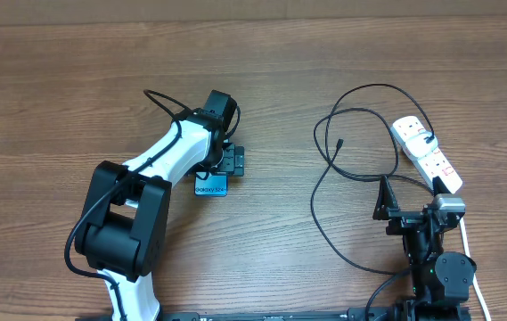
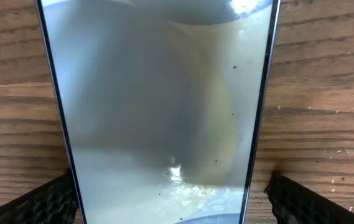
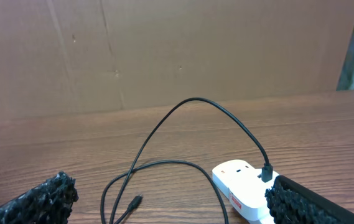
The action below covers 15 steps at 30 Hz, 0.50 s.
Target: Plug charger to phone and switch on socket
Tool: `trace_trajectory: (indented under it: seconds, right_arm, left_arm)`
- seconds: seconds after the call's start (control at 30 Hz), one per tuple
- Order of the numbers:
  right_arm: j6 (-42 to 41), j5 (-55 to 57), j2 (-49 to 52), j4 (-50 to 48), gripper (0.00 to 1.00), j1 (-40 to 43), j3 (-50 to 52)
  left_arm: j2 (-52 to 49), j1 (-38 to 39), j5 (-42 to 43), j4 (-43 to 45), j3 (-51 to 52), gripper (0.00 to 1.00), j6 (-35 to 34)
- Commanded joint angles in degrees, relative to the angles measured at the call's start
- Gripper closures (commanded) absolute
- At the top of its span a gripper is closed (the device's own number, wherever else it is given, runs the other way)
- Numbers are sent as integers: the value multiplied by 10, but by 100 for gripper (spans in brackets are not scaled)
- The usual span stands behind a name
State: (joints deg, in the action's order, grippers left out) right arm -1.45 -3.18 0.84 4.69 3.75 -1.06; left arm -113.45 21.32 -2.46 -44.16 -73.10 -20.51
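Observation:
The phone (image 1: 210, 187) lies flat on the wooden table, its blue-teal screen showing under my left gripper (image 1: 226, 165). In the left wrist view the phone (image 2: 158, 93) fills the frame and my left gripper (image 2: 170, 202) is open, one finger on each long side, with a small gap on the right. The charger (image 1: 324, 183) loops on the table; its connector tip (image 1: 338, 143) lies free, seen also in the right wrist view (image 3: 136, 202). Its plug sits in the white socket (image 1: 427, 153), also seen in the right wrist view (image 3: 239, 180). My right gripper (image 1: 413, 207) is open and empty, as the right wrist view (image 3: 177, 211) shows.
A brown cardboard wall (image 3: 164, 50) stands behind the table. The socket's white cord (image 1: 467, 250) runs down past the right arm's base. The left arm (image 1: 146, 196) stretches diagonally across the left half of the table.

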Motion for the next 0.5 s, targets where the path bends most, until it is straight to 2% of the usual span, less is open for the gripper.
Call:
trace_trajectory:
  seconds: [0.0,0.1,0.3,0.47]
  right_arm:
    - [2,-3,-6,-3,0,1,6]
    - [2,-3,-6,-3,0,1,6]
    - [2,-3,-6,-3,0,1,6]
    - [2,-3,-6,-3,0,1,6]
  left_arm:
    - [-29,-9,-7,-5,7,6,2]
    - [-29,-14,-7,-3,7,8,2]
    - [-29,-23,-7,7,7,1,1]
    - [-29,-23,-4,15,7,0,1]
